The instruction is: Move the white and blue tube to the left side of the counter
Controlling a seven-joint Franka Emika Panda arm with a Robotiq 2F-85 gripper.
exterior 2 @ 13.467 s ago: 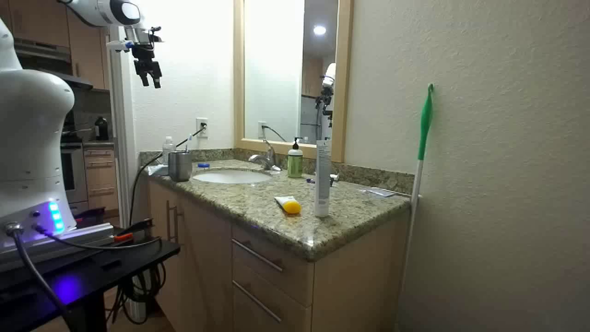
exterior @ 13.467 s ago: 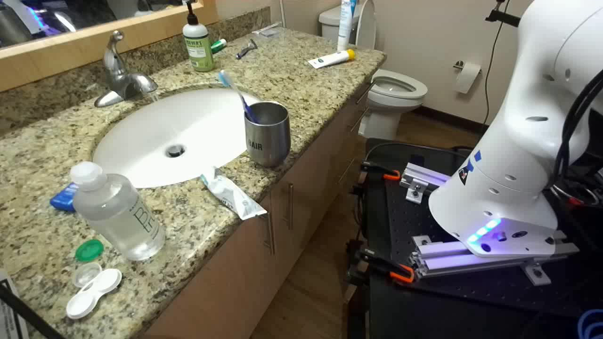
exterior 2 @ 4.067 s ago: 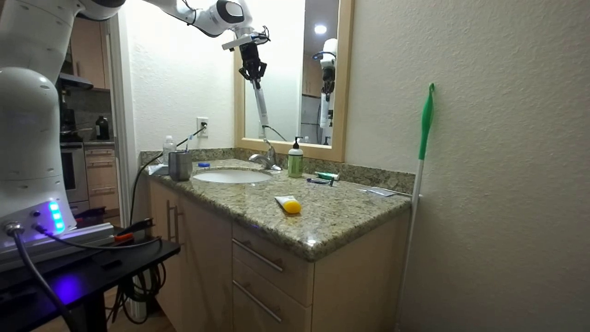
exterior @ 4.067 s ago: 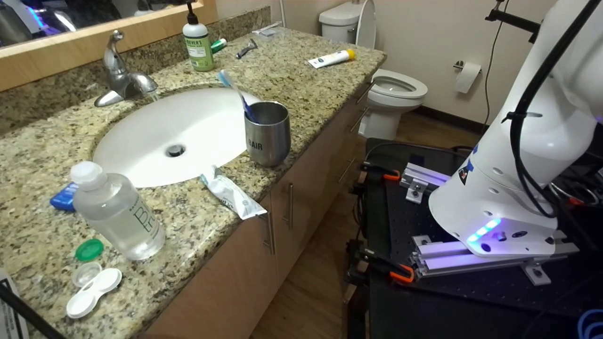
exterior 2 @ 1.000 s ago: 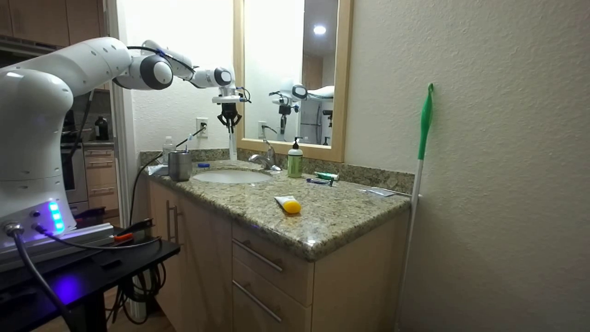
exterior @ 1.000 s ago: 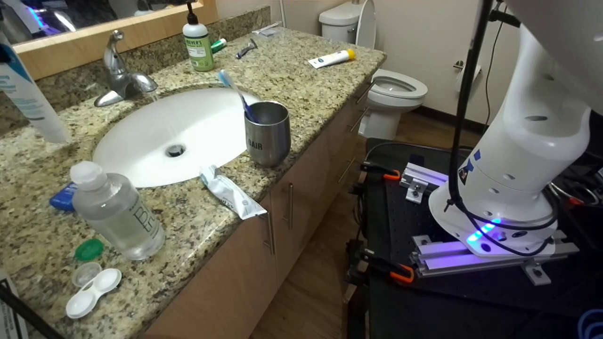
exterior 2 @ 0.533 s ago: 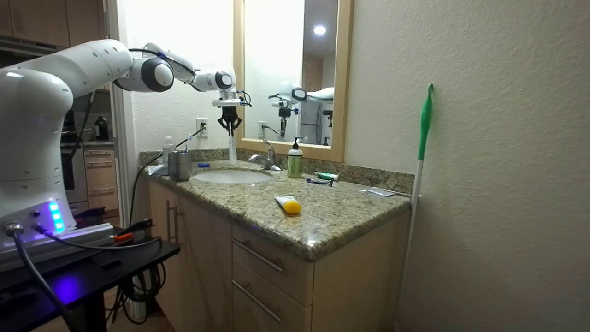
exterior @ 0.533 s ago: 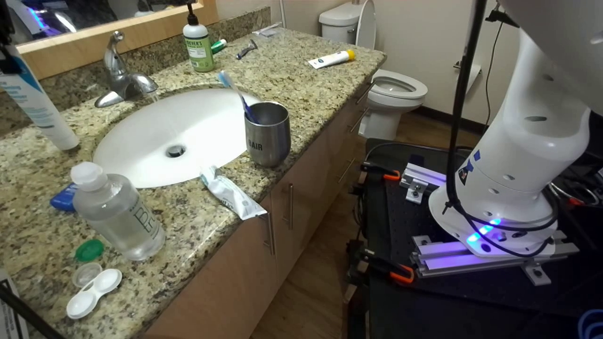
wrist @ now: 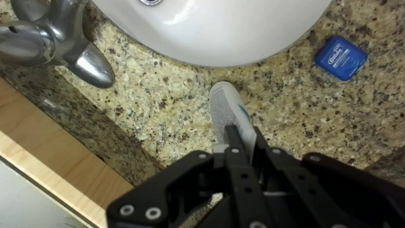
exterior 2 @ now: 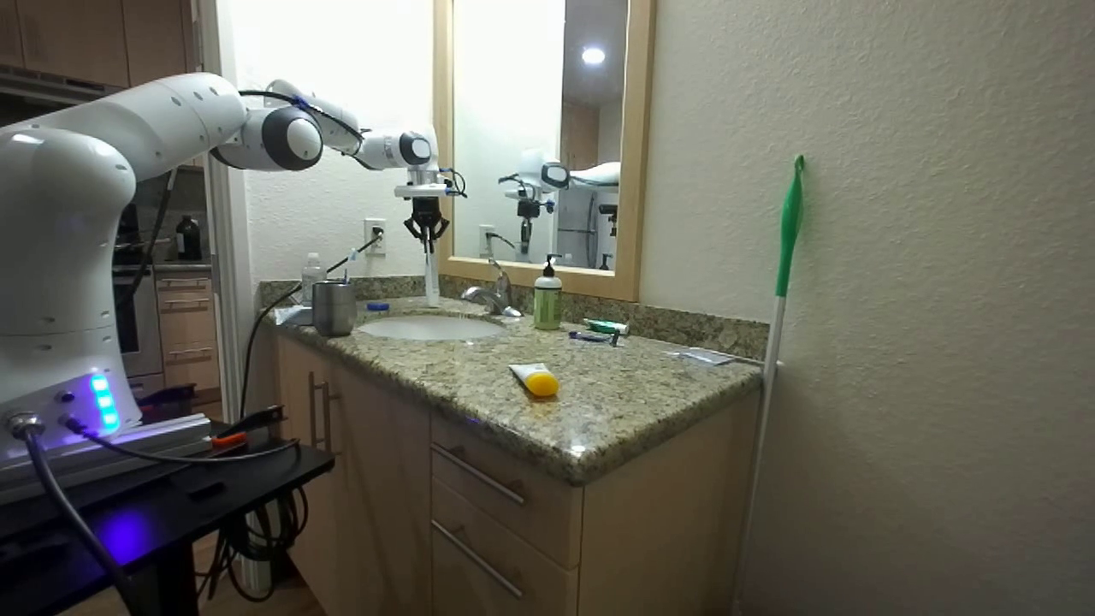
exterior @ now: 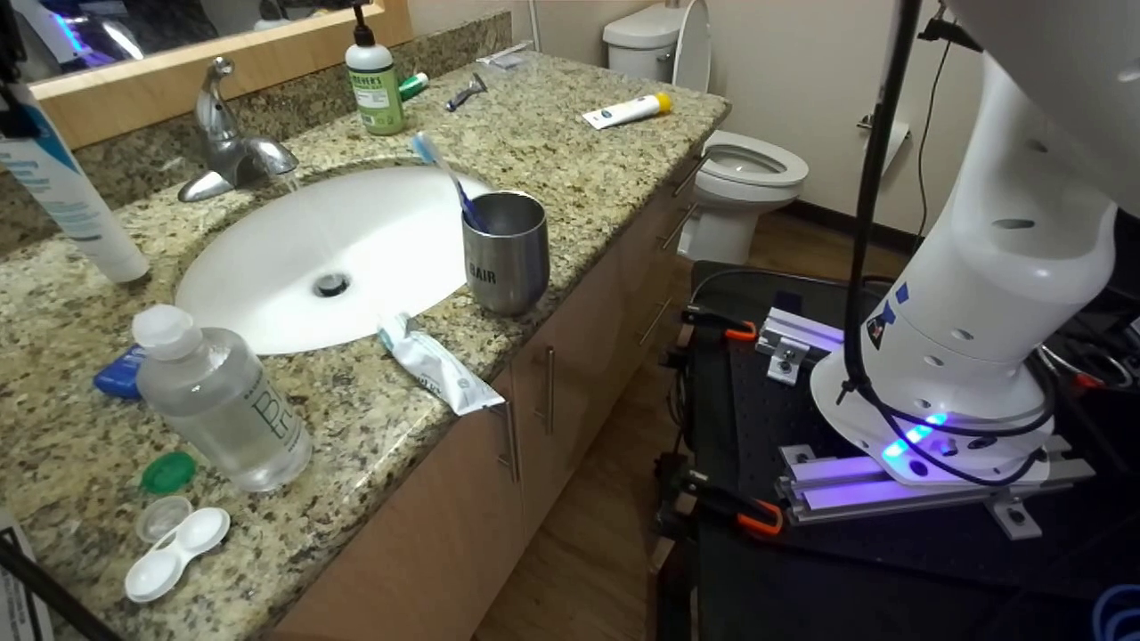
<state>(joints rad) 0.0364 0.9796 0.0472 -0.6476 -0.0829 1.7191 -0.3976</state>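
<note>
The white and blue tube [exterior: 85,214] stands at a slant on the granite counter [exterior: 570,142], between the sink and the mirror wall, on the faucet's bottle side. Its lower end appears to rest on the stone. My gripper [exterior 2: 428,248] points down from above and is shut on the tube's flat upper end. In the wrist view the tube [wrist: 224,107] runs out from between the fingertips, its round end toward the sink rim. Only part of my gripper [exterior: 13,120] shows at the left edge of an exterior view.
Near the tube are the chrome faucet [wrist: 63,41], the sink [exterior: 383,223], a blue floss box [wrist: 341,58] and a clear bottle [exterior: 232,418]. A steel cup [exterior: 509,267], toothpaste tube [exterior: 436,369] and lens case [exterior: 178,556] stand nearer the front. The wooden mirror frame [wrist: 63,155] is close.
The tube has gone from the counter's toilet end, lifted past the mirror, to beside the sink. Over the last second it came down slightly; since half a second ago nothing visibly moved.
</note>
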